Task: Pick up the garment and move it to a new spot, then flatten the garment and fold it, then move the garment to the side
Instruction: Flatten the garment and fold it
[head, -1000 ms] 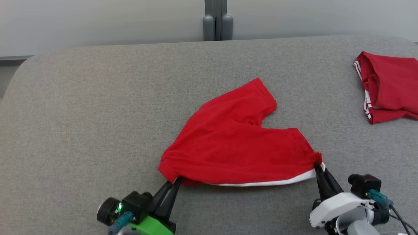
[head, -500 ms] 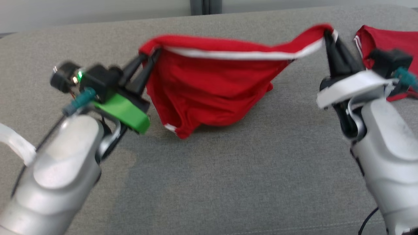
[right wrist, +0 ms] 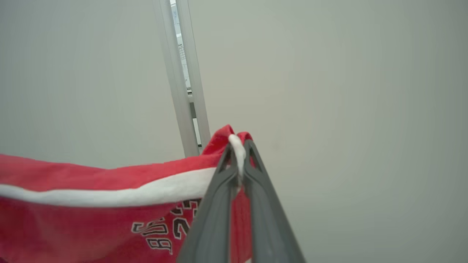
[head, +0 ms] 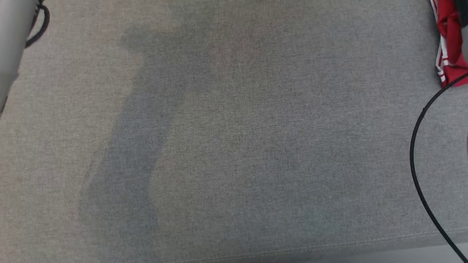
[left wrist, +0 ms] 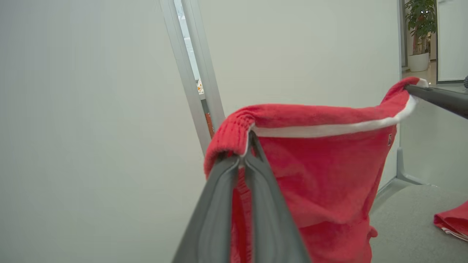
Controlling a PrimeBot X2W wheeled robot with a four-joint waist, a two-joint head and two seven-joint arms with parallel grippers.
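The garment (left wrist: 329, 171) is a pair of red shorts with a white band down the side, hanging in the air in front of a pale wall. My left gripper (left wrist: 245, 146) is shut on one end of the waistband. My right gripper (right wrist: 238, 146) is shut on the hem of one leg, pinching the white band, and its dark fingers also enter the left wrist view at the right edge (left wrist: 413, 89). The side edge stretches between the two grippers with a slight sag. Black lettering shows on the garment (right wrist: 91, 226) in the right wrist view. Its lower part hangs loose below.
The grey padded surface (head: 234, 146) lies below, with soft shadows on it. A second red piece of clothing with white stripes (head: 451, 44) lies at its right side (left wrist: 453, 221). A black cable (head: 415, 146) curves at the right, and a pale forearm (head: 11, 36) shows at the top left.
Both grippers have lifted the garment off the grey surface and raised it high, out of the head view. The head camera has also shifted down towards the surface.
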